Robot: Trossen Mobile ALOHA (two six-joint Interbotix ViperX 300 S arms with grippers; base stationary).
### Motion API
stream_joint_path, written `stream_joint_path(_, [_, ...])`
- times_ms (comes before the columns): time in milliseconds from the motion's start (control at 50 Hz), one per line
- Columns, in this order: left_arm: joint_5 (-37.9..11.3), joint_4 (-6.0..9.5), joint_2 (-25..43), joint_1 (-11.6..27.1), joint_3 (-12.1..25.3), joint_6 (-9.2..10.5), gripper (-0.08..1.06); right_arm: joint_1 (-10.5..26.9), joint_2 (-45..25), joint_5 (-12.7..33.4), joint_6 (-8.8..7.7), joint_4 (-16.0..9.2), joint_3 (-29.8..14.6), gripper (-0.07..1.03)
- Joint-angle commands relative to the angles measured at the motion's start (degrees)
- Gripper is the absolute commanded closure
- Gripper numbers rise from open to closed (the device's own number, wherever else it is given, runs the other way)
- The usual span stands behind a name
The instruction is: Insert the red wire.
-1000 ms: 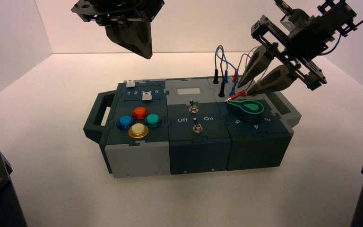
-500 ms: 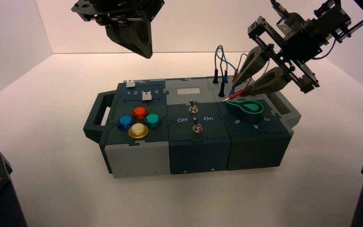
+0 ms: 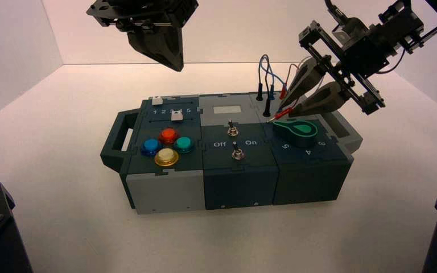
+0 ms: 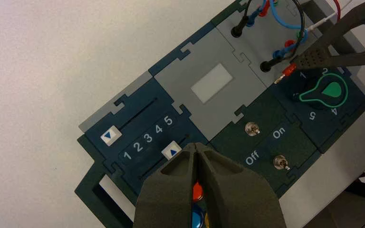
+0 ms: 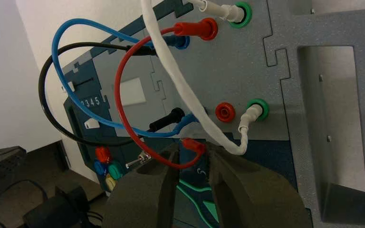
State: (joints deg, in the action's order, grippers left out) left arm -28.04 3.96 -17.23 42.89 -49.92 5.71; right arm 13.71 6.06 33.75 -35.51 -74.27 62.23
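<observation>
Right wrist view: the right gripper [image 5: 190,164] was seen with its dark, wedge-shaped fingers spread either side of the red wire [image 5: 119,102]'s loose plug [image 5: 193,145], a gap visible each side. An empty red socket [image 5: 225,112] lay just beyond on the grey panel [image 5: 266,80]. The left gripper [image 3: 168,54] hung pressed together, well above the box [image 3: 165,187].

Dark-red wire [image 5: 123,102] with red plugs; blue wire [image 5: 71,61], black wire [image 5: 47,104], white wire [image 5: 171,66]; green-rimmed sockets [image 5: 259,108].
</observation>
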Motion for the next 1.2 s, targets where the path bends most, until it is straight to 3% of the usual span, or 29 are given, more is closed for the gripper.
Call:
stream_joint_path(20, [0.3, -0.09, 0.0, 0.2, 1.9, -0.18, 1.01, 0.2, 0.6, 0.3, -0.62, -0.4, -0.5, 0.68])
stream_joint_path(1060, [0.2, -0.79, 0.5, 0.1, 2.5, -0.18, 1.01, 0.2, -0.9, -1.9, -1.05, -0.7, -1.6, 0.71])
stream_joint_path(1200, [0.2, -0.79, 0.6, 0.0, 2.5, -0.18, 1.01, 0.2, -1.0, -1.8, -1.93, -1.5, -1.7, 0.73])
